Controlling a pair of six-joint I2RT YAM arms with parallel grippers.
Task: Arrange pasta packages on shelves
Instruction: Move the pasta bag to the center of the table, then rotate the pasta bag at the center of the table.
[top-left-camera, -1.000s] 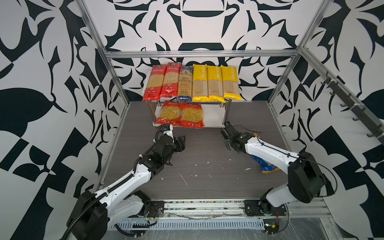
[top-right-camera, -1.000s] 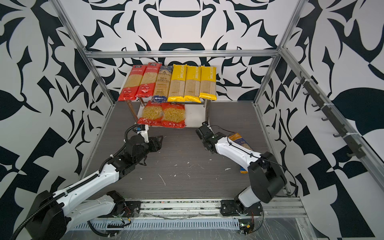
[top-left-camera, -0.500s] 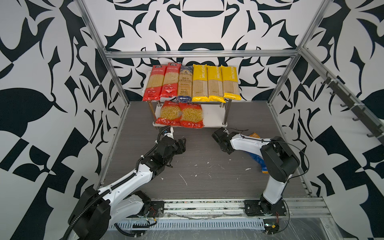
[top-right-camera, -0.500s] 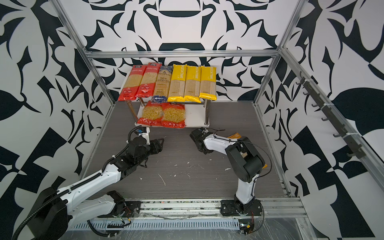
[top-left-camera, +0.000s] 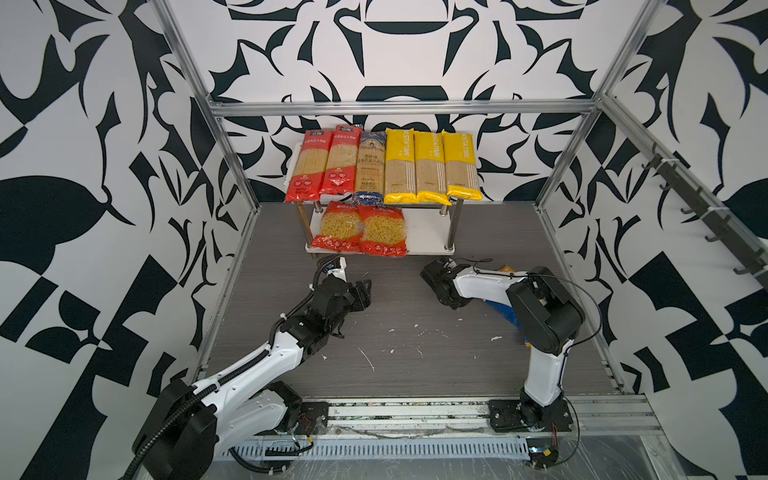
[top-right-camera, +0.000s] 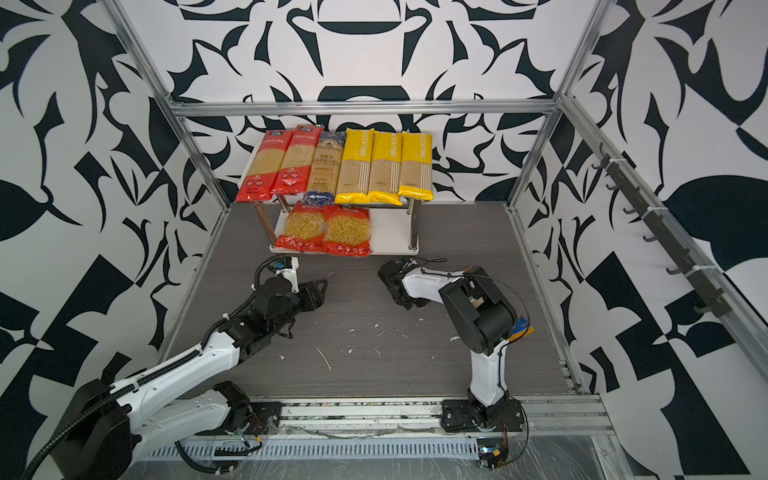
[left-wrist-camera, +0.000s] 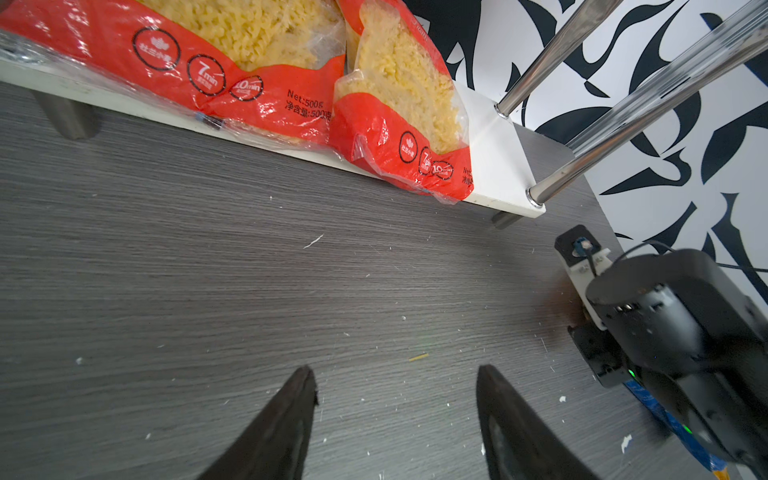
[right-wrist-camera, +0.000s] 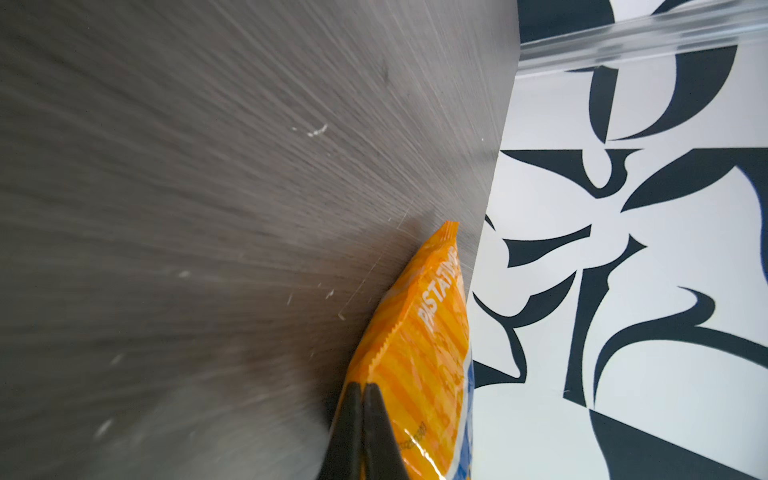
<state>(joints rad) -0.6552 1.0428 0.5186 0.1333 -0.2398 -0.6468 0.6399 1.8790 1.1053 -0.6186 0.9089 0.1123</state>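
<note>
The shelves (top-left-camera: 428, 231) stand at the back of the table. The top board carries two red spaghetti packs (top-left-camera: 324, 164), a dark-blue pack (top-left-camera: 370, 166) and three yellow packs (top-left-camera: 428, 166). Two red fusilli bags (top-left-camera: 359, 230) lie on the left two thirds of the lower board (left-wrist-camera: 494, 166). A blue-orange bag (right-wrist-camera: 428, 332) lies on the table by the right wall, mostly under my folded right arm (top-left-camera: 478, 282). My right gripper (right-wrist-camera: 362, 386) is shut, its tips at the bag's sealed edge, with no plastic showing between them. In front of the fusilli bags my left gripper (top-left-camera: 365, 286) hangs open and empty.
Aluminium frame rails (top-left-camera: 232, 158) edge the table on both sides and across the back. A rail of black hooks (top-left-camera: 702, 208) runs along the right wall. Pasta crumbs (top-left-camera: 368, 359) dot the dark table. The right third of the lower board is bare.
My right arm has folded back, lowering and turning its gripper near the shelf's front, and its jaws have closed. The left gripper has barely moved.
</note>
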